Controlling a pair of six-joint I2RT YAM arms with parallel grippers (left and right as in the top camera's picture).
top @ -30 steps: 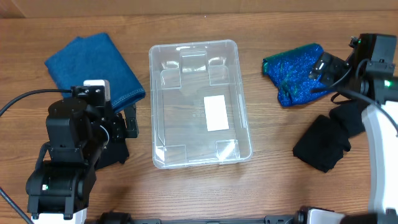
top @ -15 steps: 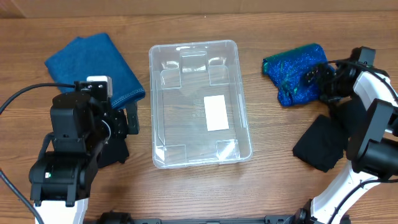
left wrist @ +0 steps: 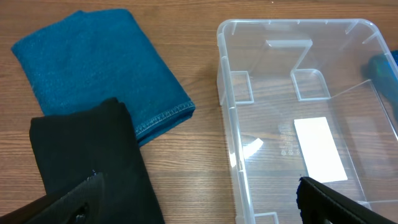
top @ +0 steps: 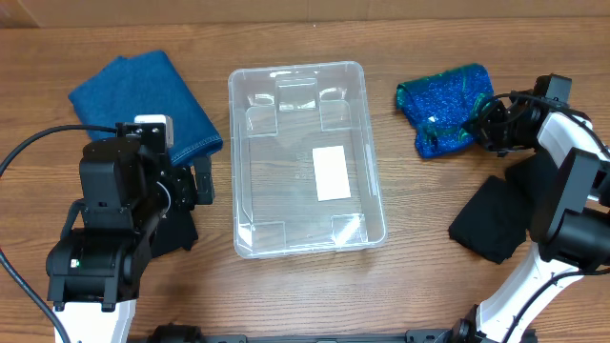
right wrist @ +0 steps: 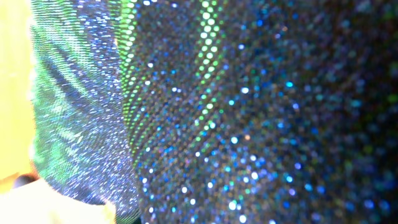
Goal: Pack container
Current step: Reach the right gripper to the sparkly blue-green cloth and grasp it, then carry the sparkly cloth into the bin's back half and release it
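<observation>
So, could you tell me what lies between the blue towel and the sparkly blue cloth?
The clear container, empty, with strips of bare table on either side; the overhead view shows it.

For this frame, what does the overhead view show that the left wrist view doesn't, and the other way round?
Only overhead: the right gripper at the sparkly blue-green cloth, and a black cloth nearer the robot on the right side. Only left wrist: most of a second black cloth lying over the near edge of the blue towel; overhead, the left arm hides most of it. Both: the blue towel, and the clear container, empty, with its white label.
</observation>
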